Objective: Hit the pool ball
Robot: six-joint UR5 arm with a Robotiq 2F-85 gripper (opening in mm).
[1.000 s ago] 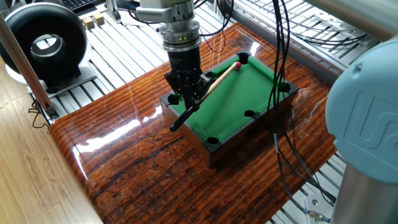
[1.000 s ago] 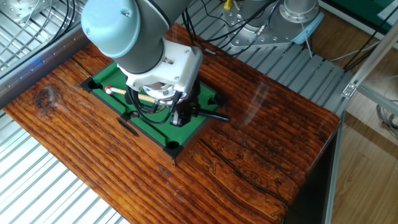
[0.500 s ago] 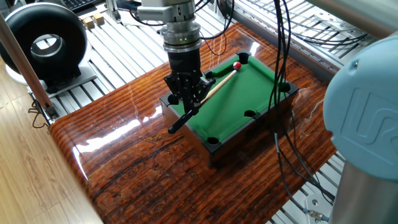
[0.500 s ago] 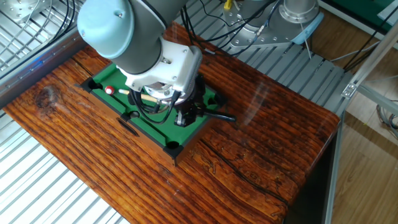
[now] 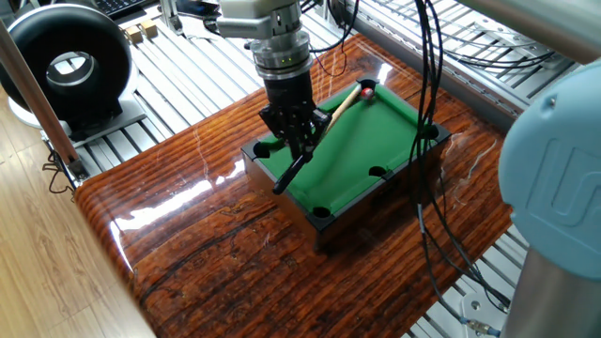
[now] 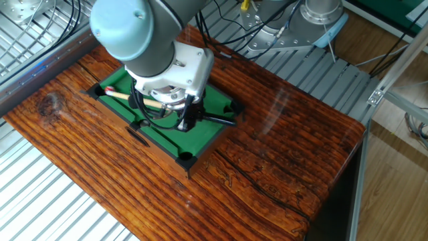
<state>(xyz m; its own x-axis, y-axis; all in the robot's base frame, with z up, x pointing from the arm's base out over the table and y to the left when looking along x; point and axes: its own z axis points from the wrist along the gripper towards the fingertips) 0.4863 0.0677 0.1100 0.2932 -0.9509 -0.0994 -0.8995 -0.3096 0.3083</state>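
A small green pool table [image 5: 362, 141] with a black frame sits on the wooden tabletop. The red pool ball [image 5: 367, 91] lies at the far corner pocket, right at the tip of the cue stick [image 5: 333, 111]. My gripper [image 5: 299, 143] points down over the table's near-left end and is shut on the cue's black butt, which sticks out over the rail. In the other fixed view the gripper [image 6: 184, 118] is mostly hidden under the wrist. The cue [image 6: 130, 98] runs left toward the corner pocket there, and I cannot make out the ball.
The pool table [image 6: 207, 137] has black pocket holes at its corners and sides. Black cables [image 5: 427, 113] hang over its right end. A black round device [image 5: 66, 66] stands at the far left on the metal frame. The glossy wooden tabletop [image 5: 216, 253] ends near the front.
The gripper drew the cue back a little, then pushed it forward toward the far corner. The red ball rolled from near the cue tip up to the corner pocket.
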